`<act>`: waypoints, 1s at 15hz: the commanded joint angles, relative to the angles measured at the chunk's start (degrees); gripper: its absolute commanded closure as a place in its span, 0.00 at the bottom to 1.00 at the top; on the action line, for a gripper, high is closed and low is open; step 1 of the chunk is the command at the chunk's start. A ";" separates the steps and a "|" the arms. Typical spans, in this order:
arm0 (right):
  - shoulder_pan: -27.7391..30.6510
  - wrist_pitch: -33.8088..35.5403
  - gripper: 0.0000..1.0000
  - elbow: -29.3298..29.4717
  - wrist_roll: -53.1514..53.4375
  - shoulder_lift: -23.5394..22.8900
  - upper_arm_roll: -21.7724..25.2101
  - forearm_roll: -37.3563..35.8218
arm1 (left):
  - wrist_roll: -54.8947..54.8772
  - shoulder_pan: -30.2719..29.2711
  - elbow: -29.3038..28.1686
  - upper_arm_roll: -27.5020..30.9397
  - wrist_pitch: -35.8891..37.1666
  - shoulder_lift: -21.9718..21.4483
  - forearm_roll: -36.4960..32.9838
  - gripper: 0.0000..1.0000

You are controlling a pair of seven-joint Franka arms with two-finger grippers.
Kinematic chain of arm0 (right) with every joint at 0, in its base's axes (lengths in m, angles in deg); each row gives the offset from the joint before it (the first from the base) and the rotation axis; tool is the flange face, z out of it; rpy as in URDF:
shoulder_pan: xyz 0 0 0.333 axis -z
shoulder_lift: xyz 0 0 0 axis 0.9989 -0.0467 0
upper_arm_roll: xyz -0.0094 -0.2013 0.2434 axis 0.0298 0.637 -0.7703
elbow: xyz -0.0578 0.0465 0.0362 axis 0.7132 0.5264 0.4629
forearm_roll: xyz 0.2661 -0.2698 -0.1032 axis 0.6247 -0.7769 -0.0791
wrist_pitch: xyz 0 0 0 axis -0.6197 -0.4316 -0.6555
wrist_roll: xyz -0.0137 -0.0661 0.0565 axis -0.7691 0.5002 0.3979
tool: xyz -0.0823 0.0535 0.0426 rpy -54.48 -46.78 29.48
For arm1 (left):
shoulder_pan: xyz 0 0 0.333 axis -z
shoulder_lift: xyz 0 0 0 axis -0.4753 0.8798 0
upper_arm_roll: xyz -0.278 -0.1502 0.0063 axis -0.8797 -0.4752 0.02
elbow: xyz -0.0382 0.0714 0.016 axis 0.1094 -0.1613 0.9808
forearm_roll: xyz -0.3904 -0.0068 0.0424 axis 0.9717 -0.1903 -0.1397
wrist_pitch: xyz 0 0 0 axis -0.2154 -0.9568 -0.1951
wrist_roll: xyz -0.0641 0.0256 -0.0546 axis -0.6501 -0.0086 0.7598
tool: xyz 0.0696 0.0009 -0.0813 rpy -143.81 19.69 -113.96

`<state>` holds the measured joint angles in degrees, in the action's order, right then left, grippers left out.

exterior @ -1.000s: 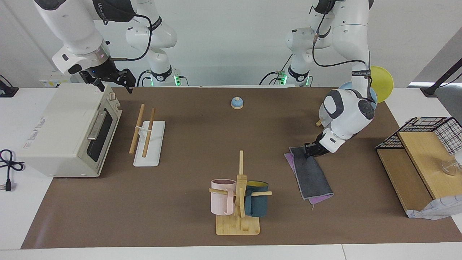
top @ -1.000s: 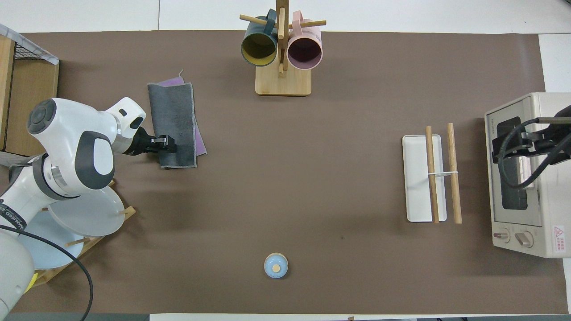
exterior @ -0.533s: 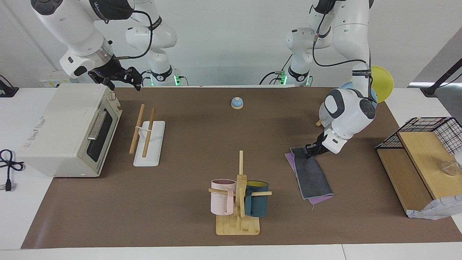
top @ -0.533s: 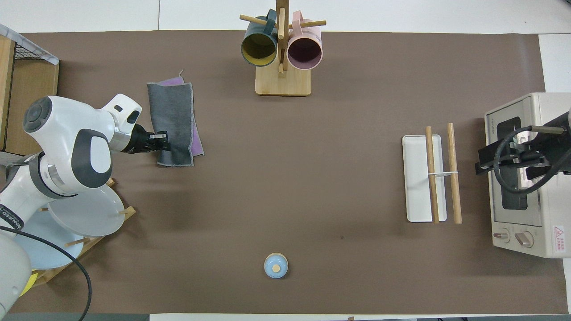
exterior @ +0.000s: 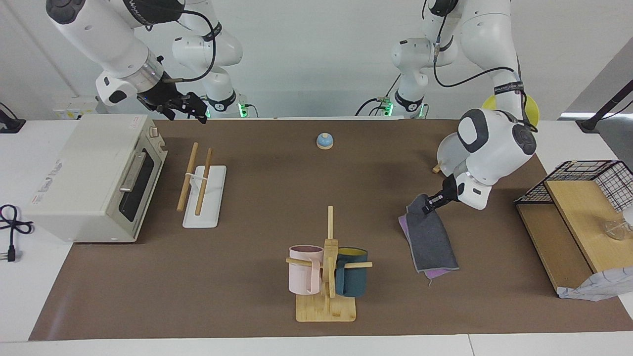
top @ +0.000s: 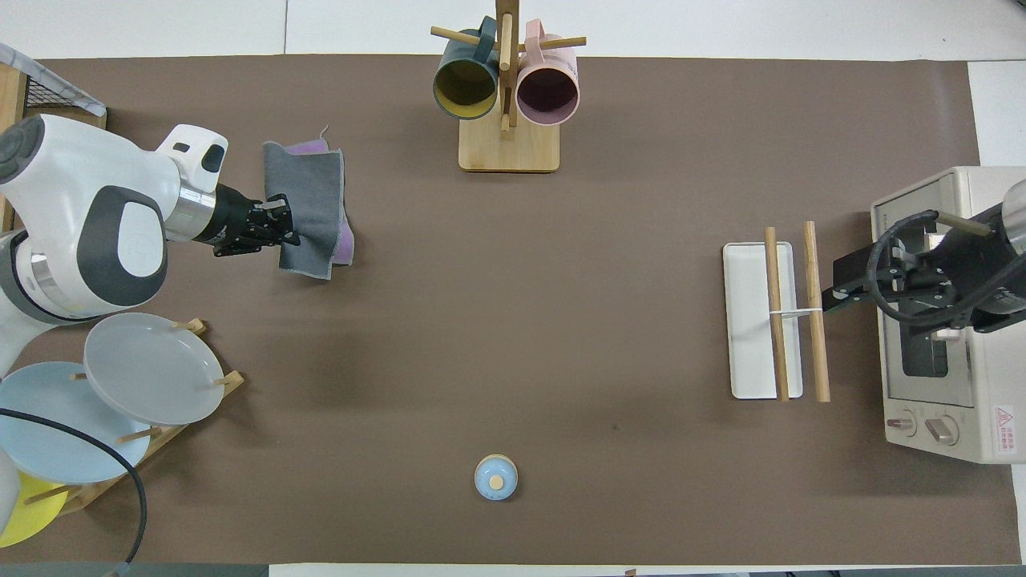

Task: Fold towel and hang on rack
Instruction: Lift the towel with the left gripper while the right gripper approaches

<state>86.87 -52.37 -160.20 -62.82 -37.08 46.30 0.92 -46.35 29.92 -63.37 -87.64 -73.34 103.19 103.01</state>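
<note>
The left tool (exterior: 428,208) pinches one end of the towel (exterior: 431,239), lifting that end off the surface (top: 561,320) while the rest lies flat, grey face up, toward the left arm's end. The right tool (exterior: 190,110) hangs spread above the surface's edge near the toaster oven (exterior: 94,175). The rack (exterior: 202,190) stands beside the oven

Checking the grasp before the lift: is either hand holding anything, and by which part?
The left hand pinches the folded purple-and-grey cloth towel by its corner nearest the robots. The right hand holds nothing.
</note>
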 commanded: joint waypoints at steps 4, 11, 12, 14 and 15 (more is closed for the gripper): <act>0.10 -8.67 0.00 -8.60 16.70 4.48 -0.11 11.98 | 22.79 4.95 3.59 0.47 5.88 -3.96 -1.55 1.00; -9.37 -33.27 0.00 -16.34 44.04 6.51 -0.73 28.33 | 49.51 6.10 5.00 -4.53 7.83 -8.62 0.20 1.00; -9.91 -35.64 0.00 -16.43 46.06 6.33 -0.73 30.52 | 53.46 6.10 5.09 -5.32 7.74 -9.50 1.78 1.00; -11.14 -39.69 0.00 -17.57 48.97 6.42 -0.73 34.22 | 59.54 6.19 4.65 -6.29 7.56 -11.34 3.81 1.00; -11.84 -41.36 0.00 -18.01 50.11 6.42 -0.73 35.80 | 62.79 6.28 4.74 -7.25 7.47 -11.61 4.60 1.00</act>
<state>75.39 -90.39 -175.31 -15.02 -32.47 45.37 33.01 10.20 35.78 -58.20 -94.22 -66.92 93.51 105.77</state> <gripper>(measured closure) 0.000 0.965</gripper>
